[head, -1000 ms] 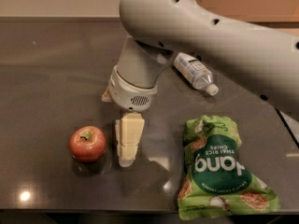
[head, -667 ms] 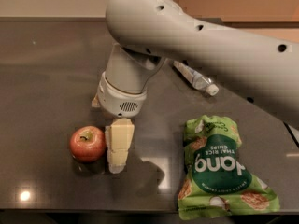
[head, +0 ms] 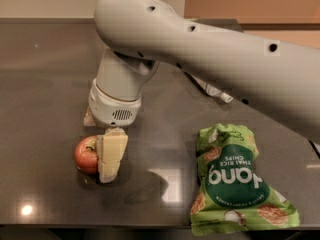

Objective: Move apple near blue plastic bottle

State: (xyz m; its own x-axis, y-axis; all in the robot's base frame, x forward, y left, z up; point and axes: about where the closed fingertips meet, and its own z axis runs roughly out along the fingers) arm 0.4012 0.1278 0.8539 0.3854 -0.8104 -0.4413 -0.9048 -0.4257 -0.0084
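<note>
Cream parallel-jaw gripper (head: 105, 153) low at small round red apple (head: 86, 155) on dark grey countertop (head: 45, 84), closing to grasp it; clear blue-labelled plastic bottle (head: 214, 90) well apart.

The bench (head: 45, 84) is dark, smooth and semi-glossy, mirroring lights near its front edge. The arm (head: 200, 49) has a smooth, matt, pale plastic shell. The gripper (head: 106, 159), toward the front left corner against the apple (head: 86, 155), looks like dull cream plastic. The apple's skin is waxy and shiny. The chips bag (head: 235, 184) is crinkled glossy film, and the blue plastic bottle (head: 212, 90) is clear plastic.
</note>
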